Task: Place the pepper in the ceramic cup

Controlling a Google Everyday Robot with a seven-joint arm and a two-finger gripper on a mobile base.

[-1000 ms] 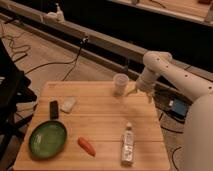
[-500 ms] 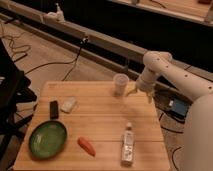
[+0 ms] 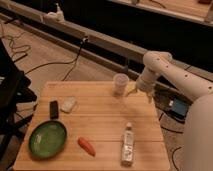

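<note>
The pepper (image 3: 86, 146), small, orange-red and tapered, lies on the wooden table (image 3: 95, 117) near its front edge, between the green plate and the bottle. The ceramic cup (image 3: 120, 84), pale and handleless, stands upright near the table's far edge. My gripper (image 3: 134, 91) hangs from the white arm (image 3: 165, 70) just right of the cup, well above the far right part of the table. It is far from the pepper and holds nothing that I can see.
A green plate (image 3: 48, 138) sits at the front left. A clear white-capped bottle (image 3: 128, 145) lies at the front right. A black block (image 3: 54, 108) and a pale object (image 3: 68, 104) lie at the left. Cables and a blue box (image 3: 177, 107) lie on the floor.
</note>
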